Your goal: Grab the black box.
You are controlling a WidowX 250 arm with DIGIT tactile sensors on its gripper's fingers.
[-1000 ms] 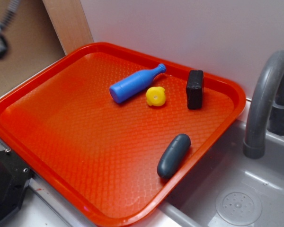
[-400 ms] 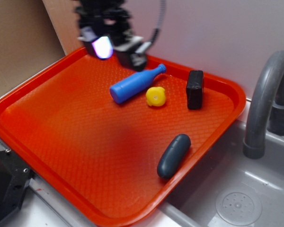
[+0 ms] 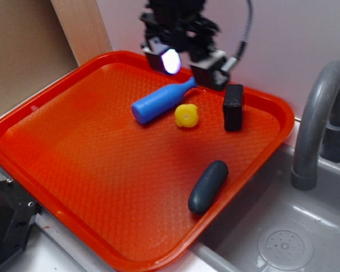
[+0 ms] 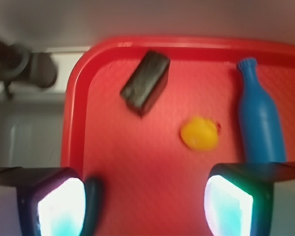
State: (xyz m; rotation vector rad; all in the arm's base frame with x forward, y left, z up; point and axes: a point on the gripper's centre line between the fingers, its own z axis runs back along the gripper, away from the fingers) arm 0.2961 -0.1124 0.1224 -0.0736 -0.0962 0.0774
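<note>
— Hanging over the far edge of the orange-red textured plastic tray (image 3: 73, 147), is that the tool (image 3: 190, 63)?

— Yes. The dark arm comes down from the top of the exterior view, wrist pointing downward, a coiled cable trailing off to its right. Its two pads (image 3: 170, 60) glow pale, and the jaws stand wide apart with nothing between them.

— Where is the small matte black rectangular block (image 3: 233, 107)?

— On the tray near the far right corner, standing on edge, just right of and below the nearer finger. I cannot tell whether they touch. In the wrist view the block (image 4: 145, 82) lies ahead, left of centre, well clear of both pads.

— What else sits there?

— A blue plastic bottle (image 3: 161, 101) lying on its side, a small yellow rounded toy (image 3: 186, 115) just beside it, and a dark grey-blue capsule shape (image 3: 208, 187) near the tray's right rim. A grey faucet (image 3: 316, 122) rises over the sink (image 3: 294, 238).
</note>
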